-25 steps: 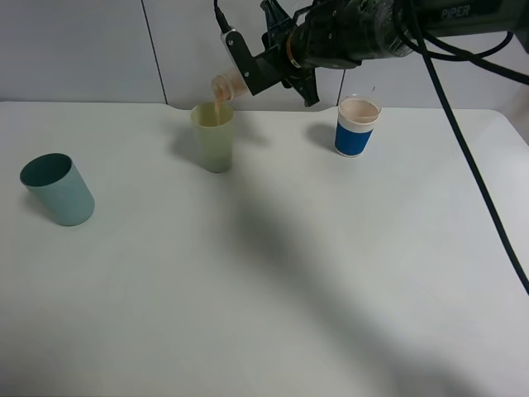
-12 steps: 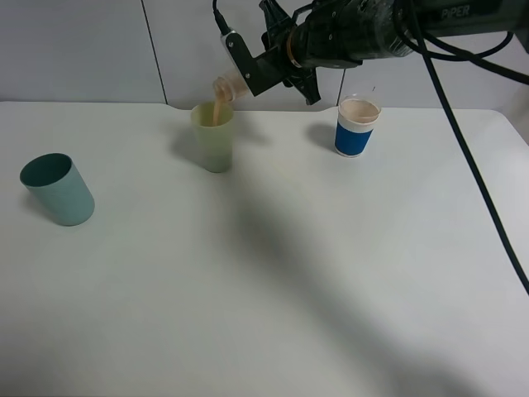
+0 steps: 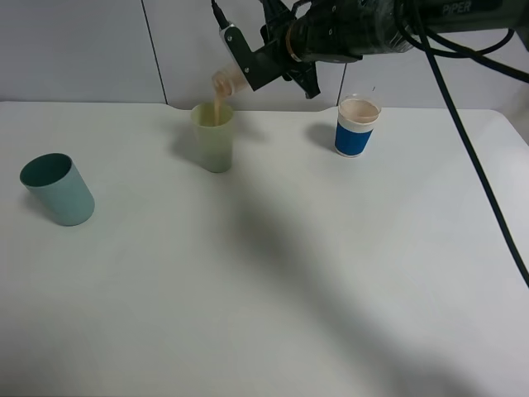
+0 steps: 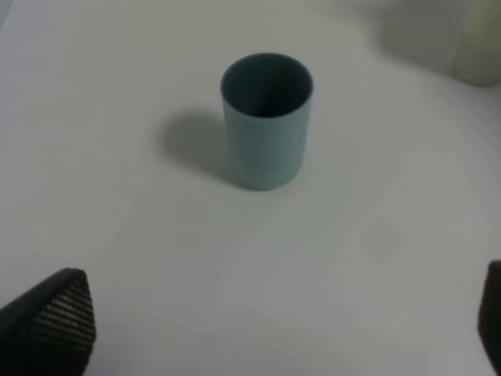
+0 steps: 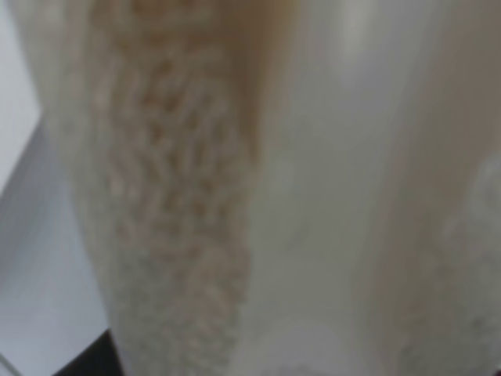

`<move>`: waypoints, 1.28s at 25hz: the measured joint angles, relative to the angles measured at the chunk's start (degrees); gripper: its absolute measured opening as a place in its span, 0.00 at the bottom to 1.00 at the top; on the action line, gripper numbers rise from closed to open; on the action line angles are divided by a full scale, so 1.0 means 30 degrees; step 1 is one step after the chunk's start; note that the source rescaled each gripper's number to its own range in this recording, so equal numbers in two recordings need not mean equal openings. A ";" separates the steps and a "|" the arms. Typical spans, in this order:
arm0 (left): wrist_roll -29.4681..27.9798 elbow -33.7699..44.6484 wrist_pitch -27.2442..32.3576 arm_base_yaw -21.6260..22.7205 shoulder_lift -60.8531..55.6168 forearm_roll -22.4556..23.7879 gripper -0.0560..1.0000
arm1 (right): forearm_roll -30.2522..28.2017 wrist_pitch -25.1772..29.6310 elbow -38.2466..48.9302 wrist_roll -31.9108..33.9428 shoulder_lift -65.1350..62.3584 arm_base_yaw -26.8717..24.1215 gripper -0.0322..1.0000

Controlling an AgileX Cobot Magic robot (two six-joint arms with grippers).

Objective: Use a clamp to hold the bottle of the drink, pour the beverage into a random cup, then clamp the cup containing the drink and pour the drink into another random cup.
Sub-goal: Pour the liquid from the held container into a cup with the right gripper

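R clamp (image 3: 237, 73), clamped on bottle (image 3: 222, 83), has lifted & tipped it slightly more; drink (image 3: 216, 106) still runs into yellow cup (image 3: 213, 142), so pour 1 prob. ending.

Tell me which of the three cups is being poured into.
The pale yellow-green tumbler, at the back under the tilted bottle. The teal tumbler stands alone at the left; the blue-and-white cup stands off to the right.

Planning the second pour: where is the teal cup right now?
In the high view the teal cup stands upright at the far left of the table, well left of the yellow-green cup and nearer the camera.
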 joint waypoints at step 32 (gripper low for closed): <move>0.0000 0.0000 0.0000 0.0000 0.0000 0.0000 1.00 | -0.0036 0.0041 -0.0884 -0.2257 -0.0077 0.0326 0.07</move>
